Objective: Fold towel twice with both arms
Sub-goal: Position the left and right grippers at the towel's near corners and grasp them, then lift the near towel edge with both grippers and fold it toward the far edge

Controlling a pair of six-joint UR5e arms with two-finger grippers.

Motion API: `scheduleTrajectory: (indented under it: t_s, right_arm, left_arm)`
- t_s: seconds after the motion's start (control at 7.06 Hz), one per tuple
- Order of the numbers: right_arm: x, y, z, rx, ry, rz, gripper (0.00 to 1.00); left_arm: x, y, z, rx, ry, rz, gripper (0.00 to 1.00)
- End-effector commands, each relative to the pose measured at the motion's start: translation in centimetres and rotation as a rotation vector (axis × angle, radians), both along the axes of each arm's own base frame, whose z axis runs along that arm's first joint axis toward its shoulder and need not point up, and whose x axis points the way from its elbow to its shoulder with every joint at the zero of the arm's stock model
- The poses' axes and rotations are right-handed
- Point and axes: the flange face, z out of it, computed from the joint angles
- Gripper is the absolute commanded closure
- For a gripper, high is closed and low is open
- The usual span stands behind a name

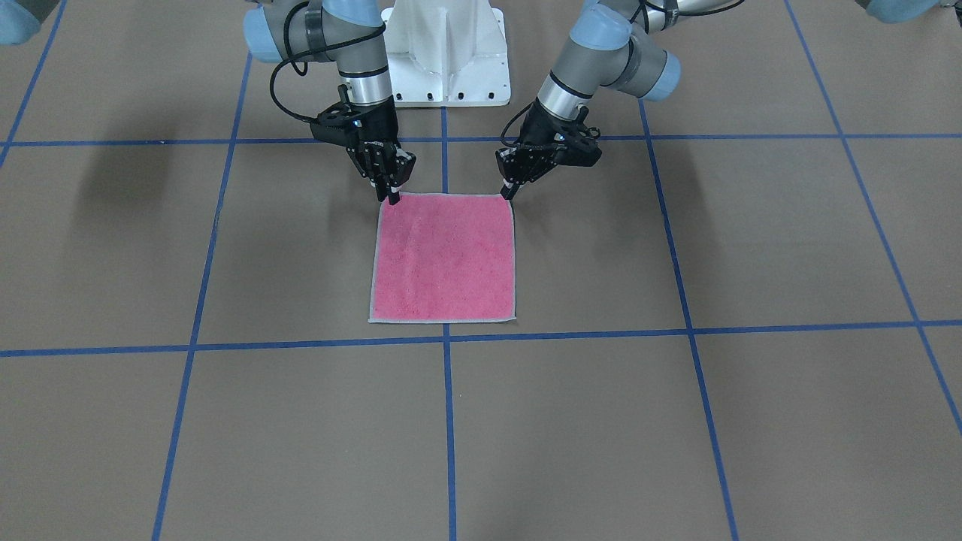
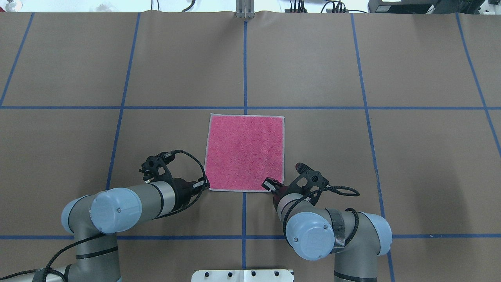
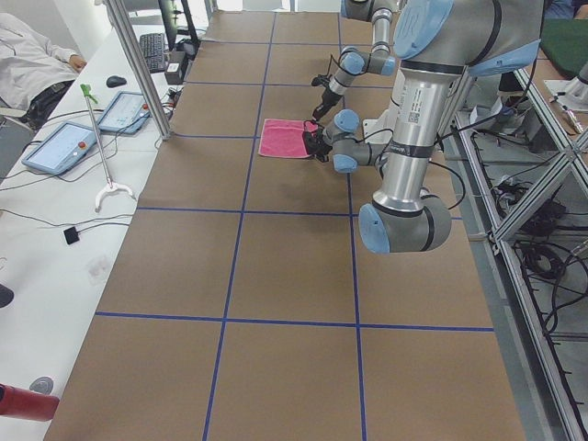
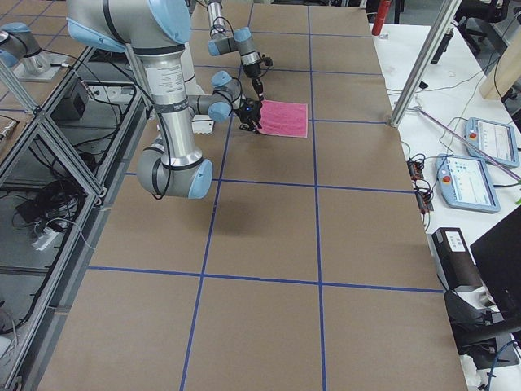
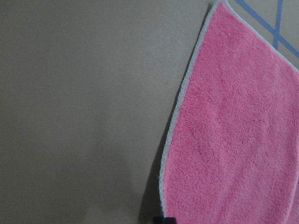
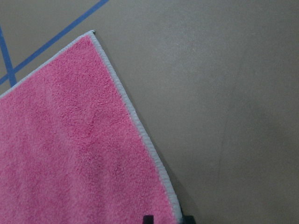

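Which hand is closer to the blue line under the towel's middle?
Right, slightly. The right hand is over the towel's robot-side edge, inward of its corner; the left hand is at the other robot-side corner.

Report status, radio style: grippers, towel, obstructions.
Left gripper and right gripper at the robot-side corners of the towel, grip unclear. Towel flat, unfolded, pink face up. Nothing seen in the way.

**Two silver-grey arms on one white pedestal**

The left arm [image 2: 150, 197] and right arm [image 2: 313, 235] are formed of silver-grey tubes, with rounded joints capped in light blue. Black cables are looped at each wrist, and a dark strap is wrapped round the right arm. The left gripper [image 1: 511, 193] and right gripper [image 1: 391, 199] are black. The white pedestal [image 1: 447, 52] is fixed with dark bolts.
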Motion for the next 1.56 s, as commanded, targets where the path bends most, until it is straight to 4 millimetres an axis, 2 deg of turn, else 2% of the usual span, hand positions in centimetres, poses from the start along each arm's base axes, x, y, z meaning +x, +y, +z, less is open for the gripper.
scheduleTrajectory:
  t_s: [0.0, 0.42, 0.57, 0.71, 0.85, 0.99, 1.13, 1.28, 1.42]
  right_arm:
    - [0.1, -0.1, -0.2, 0.006, -0.003, 0.006, 1.0]
    - [1.2, -0.6, -1.1, 0.012, -0.023, 0.017, 1.0]
    - [2.6, -0.8, -1.7, 0.014, -0.043, 0.025, 1.0]
    - [3.9, -0.7, -2.3, 0.025, -0.061, 0.035, 1.0]
    - [4.9, -0.1, -3.0, 0.03, -0.082, 0.03, 1.0]
    - [6.8, 0.9, -4.0, 0.034, -0.1, 0.021, 1.0]
    - [7.6, 1.2, -5.1, 0.032, -0.101, 0.017, 1.0]
    - [7.4, 1.2, -5.5, 0.034, -0.103, 0.014, 1.0]
    - [7.4, 0.4, -5.1, 0.033, -0.092, 0.03, 1.0]
  left_arm:
    - [0.0, 0.0, 0.0, 0.0, 0.0, 0.0, 1.0]
    - [-0.2, -0.1, -0.5, 0.002, 0.009, -0.001, 1.0]
    - [-0.4, 0.1, -1.0, 0.006, 0.019, 0.002, 1.0]
    - [-1.4, 0.3, -2.0, 0.012, 0.044, 0.003, 1.0]
    - [-3.2, 0.9, -3.8, 0.023, 0.085, 0.005, 1.0]
    - [-4.7, 1.3, -5.6, 0.033, 0.124, 0.006, 1.0]
    - [-5.7, 1.7, -7.1, 0.036, 0.141, 0.012, 1.0]
    - [-5.5, 1.9, -7.5, 0.022, 0.123, 0.041, 1.0]
    - [-5.2, 1.7, -7.0, 0.02, 0.11, 0.04, 1.0]
